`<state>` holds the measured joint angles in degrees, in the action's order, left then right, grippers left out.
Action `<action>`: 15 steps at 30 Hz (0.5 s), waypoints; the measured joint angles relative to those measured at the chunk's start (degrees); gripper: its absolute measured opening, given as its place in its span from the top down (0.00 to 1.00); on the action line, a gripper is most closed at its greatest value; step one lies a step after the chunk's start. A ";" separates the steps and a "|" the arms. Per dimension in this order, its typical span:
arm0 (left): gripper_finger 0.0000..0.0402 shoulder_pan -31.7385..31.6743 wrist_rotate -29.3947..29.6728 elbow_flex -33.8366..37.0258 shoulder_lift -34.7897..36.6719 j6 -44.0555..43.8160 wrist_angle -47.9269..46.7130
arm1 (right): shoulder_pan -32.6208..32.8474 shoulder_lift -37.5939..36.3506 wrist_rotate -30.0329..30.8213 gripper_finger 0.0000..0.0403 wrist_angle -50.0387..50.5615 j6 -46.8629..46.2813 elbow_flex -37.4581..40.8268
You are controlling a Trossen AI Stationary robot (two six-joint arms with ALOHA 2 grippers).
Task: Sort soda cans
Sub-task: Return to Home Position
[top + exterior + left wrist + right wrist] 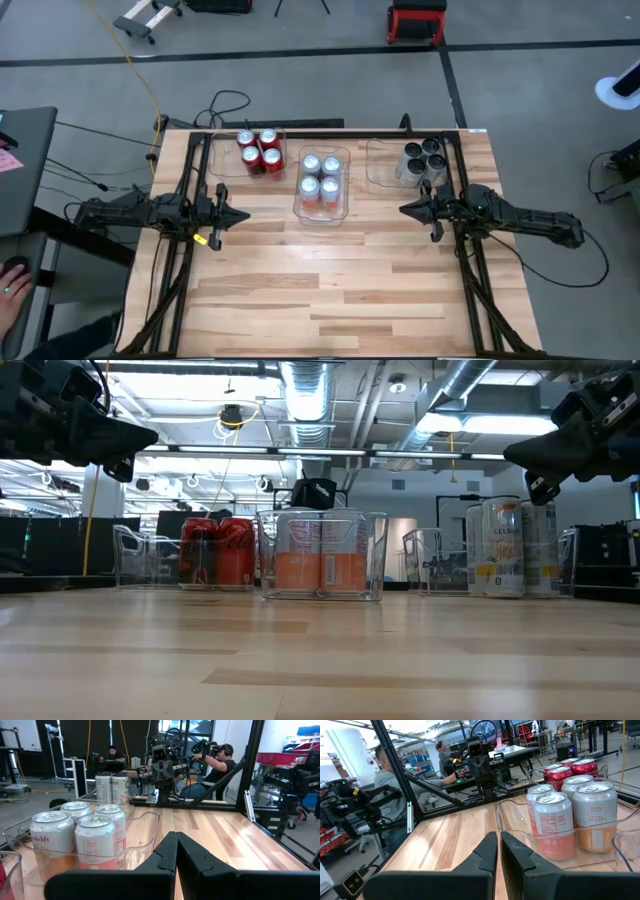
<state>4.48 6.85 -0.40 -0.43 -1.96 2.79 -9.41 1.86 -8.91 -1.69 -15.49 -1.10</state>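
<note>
- The left gripper (243,215) hangs over the left part of the table (330,295), on the near side of the bins. Its two fingers are pressed together with nothing between them.
- The right gripper (403,209) hangs over the right part and points back at the left one. Its fingers are drawn to a hairline gap and it grips nothing.
- Four red cans (259,148) stand upright in the left bin (218,165) at the far left of the table, packed in a square.
- Four pale cans (321,175) with orange lower halves fill the far end of the middle bin (322,212).
- Four right-hand cans (425,157) stand in the right bin (378,170). Their tops look dark from above, and their bodies look pale from table height.
- The near end of the middle bin lies almost on the line between the two grippers. Each wrist view sees the other arm just past its clear wall, so it is the one thing close to both sets of fingertips.
- The near half of the table is plain wood.
- Black cables (228,103) loop off the far edge.
- A yellow cable (140,70) trails across the floor.
- A red and black stand (417,20) (cart or stool, we cannot tell which) sits beyond the table.
- A person with a headset (220,765) sits in the room behind the right arm, and a seated person (385,782) behind the left arm.
</note>
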 joint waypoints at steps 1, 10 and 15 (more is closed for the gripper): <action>1.00 0.00 0.00 0.00 0.00 0.00 0.02 | 0.00 0.00 0.00 0.89 0.00 0.00 0.00; 1.00 -0.01 0.00 0.00 0.00 0.00 0.00 | 0.00 0.01 0.00 0.89 0.00 0.00 0.02; 1.00 0.01 -0.02 0.00 0.00 0.00 0.02 | 0.02 -0.01 -0.02 0.89 0.00 -0.02 0.02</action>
<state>4.49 6.83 -0.40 -0.43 -1.96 2.81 -9.39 1.85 -8.92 -1.69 -15.51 -1.08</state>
